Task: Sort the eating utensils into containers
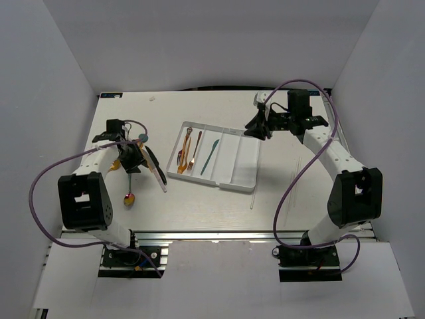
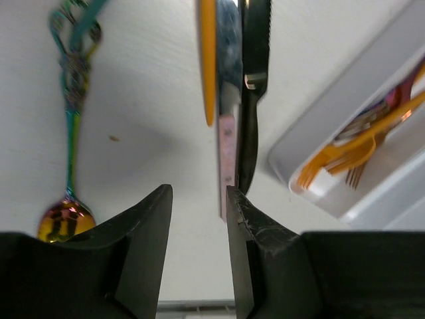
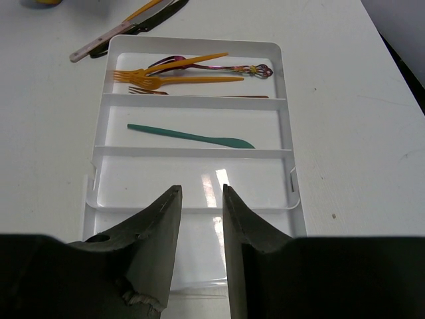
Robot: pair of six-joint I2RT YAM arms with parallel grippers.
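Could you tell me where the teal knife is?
In the top view, the teal knife lies in the second compartment from the left of the white tray, beside the orange forks.

Your white table carries the shallow white tray at its middle, set at a slant. Left of the tray lies an iridescent spoon. To its right an orange handle, a pale-handled knife and a black knife lie side by side (touching, or nearly). A thin pale stick lies just off the tray's near right corner.
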